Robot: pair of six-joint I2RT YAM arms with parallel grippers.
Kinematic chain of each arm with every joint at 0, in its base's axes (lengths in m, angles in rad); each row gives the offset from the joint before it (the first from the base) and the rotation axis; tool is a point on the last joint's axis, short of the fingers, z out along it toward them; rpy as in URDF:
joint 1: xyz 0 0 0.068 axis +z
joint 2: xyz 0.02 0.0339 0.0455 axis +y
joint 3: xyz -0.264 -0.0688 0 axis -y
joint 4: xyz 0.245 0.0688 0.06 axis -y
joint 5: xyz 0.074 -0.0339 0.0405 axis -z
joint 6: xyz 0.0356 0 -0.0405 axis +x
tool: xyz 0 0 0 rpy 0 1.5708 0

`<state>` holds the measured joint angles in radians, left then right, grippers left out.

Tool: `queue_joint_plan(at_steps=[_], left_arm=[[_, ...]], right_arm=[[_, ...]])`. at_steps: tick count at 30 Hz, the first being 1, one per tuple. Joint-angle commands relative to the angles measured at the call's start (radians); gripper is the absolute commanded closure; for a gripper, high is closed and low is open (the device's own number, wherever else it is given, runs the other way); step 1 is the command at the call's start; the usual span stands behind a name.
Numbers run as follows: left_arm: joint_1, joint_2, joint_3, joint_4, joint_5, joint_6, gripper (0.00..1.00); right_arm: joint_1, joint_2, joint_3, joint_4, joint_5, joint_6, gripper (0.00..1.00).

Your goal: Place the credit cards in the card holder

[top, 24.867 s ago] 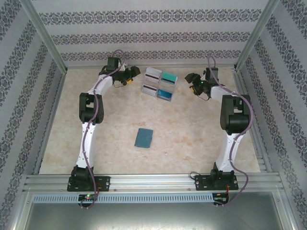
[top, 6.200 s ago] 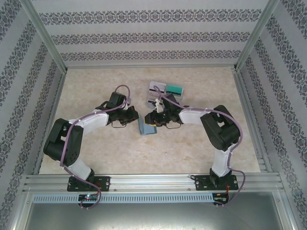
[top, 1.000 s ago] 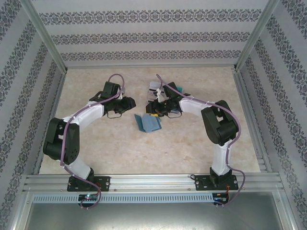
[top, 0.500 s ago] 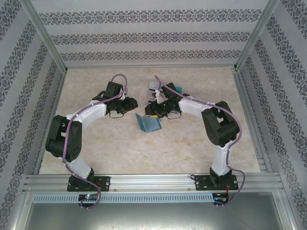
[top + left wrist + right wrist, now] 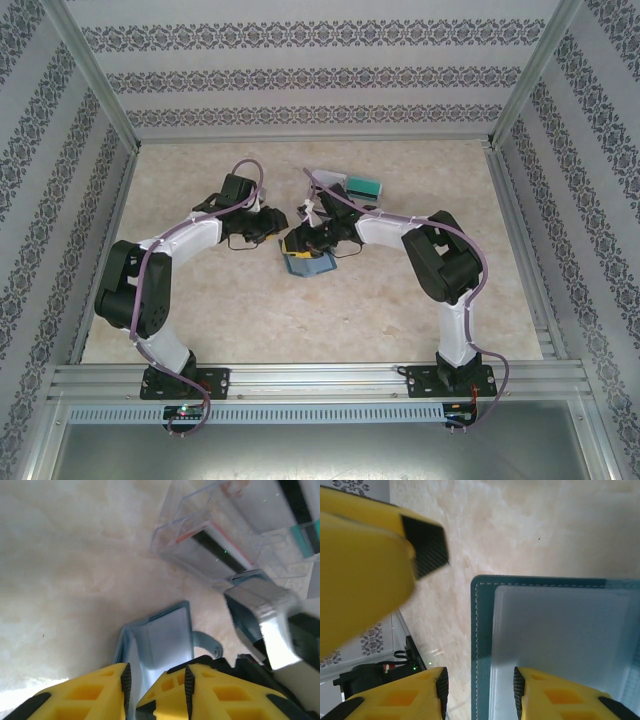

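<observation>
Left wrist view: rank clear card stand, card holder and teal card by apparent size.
Largest: clear card stand
Next: card holder, though nearer the camera
Smallest: teal card, cut off by the frame

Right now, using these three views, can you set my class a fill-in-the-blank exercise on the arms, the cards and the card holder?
1. Seen from above, the left gripper and the right gripper come together at the slate-blue ___.
2. The fingers of the grippers are coloured ___.
3. The card at the right end of the clear stand is coloured ___.

Missing words: card holder; yellow; teal.
</observation>
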<state>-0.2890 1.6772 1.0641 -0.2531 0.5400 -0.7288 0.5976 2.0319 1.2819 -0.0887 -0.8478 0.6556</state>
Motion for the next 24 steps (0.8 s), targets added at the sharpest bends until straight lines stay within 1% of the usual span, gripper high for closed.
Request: queue_joint_plan(at_steps=[1,4,11,13,16,18,20,22,24], left_arm=[[-0.008,-0.016,-0.048,-0.066,0.048,-0.012,0.66],[-0.007,-0.017,-0.084,-0.099,0.046,0.005,0.64],[-0.008,-0.027,-0.122,-0.036,0.062,-0.038,0.56],[-0.007,-0.025,-0.119,-0.042,0.076,-0.035,0.54],[0.003,-0.045,-0.099,-0.116,0.047,0.001,0.47],[0.019,-0.072,-0.091,-0.147,0.029,0.018,0.4],[0.029,-0.095,-0.088,-0.16,0.006,0.035,0.36],[0.036,-0.102,-0.082,-0.166,0.006,0.04,0.36],[0.035,-0.092,-0.089,-0.136,0.035,0.016,0.36]], right_arm=[[0.012,0.015,0.004,0.036,0.013,0.0,0.58],[0.013,0.025,-0.003,0.06,0.01,0.016,0.58],[0.013,0.032,0.003,0.062,0.009,0.017,0.58],[0.014,0.032,0.002,0.065,0.009,0.021,0.58],[0.013,0.034,0.005,0.069,0.01,0.023,0.58],[0.013,0.035,0.005,0.075,0.012,0.025,0.58],[0.014,0.038,0.004,0.082,0.01,0.03,0.58],[0.014,0.04,0.004,0.086,0.009,0.033,0.58],[0.014,0.038,0.004,0.088,0.009,0.035,0.58]])
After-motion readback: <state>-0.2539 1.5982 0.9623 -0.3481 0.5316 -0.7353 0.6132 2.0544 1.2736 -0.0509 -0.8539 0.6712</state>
